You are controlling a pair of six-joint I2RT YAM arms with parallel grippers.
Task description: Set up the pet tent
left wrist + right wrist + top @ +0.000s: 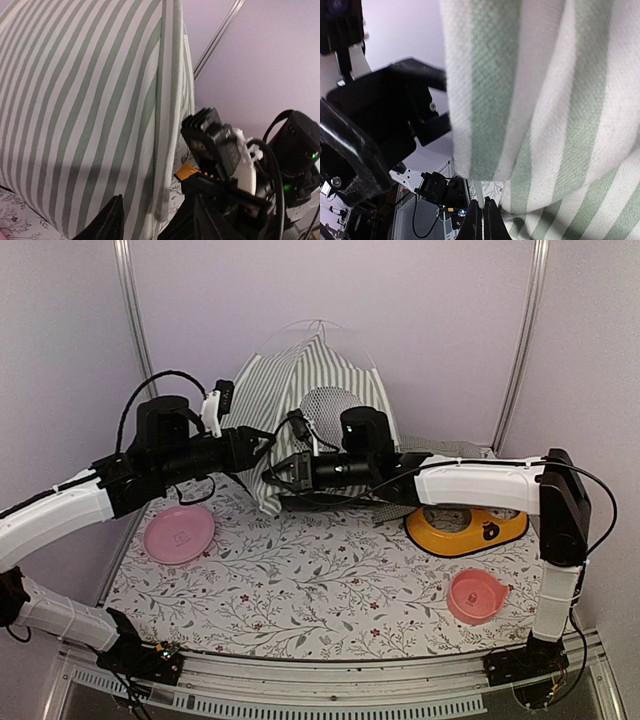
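Note:
The pet tent [290, 380], striped grey-green and white with a white mesh door [330, 405], stands at the back of the table. My left gripper [262, 444] is at its front left corner. In the left wrist view the left gripper [159, 196] is open, and the tent's striped corner seam [167, 150] hangs between the two separated fingers. My right gripper [273, 475] is just below and right of it. In the right wrist view the right gripper [481, 201] is shut on a thin white pole [478, 189] sticking out under the striped fabric [545, 100].
A pink plate [178, 533] lies left on the floral tablecloth [300, 580]. A yellow dish [465, 527] sits under the right forearm, and a pink bowl [474, 595] is at the front right. Purple walls and metal posts [133, 310] close in the back.

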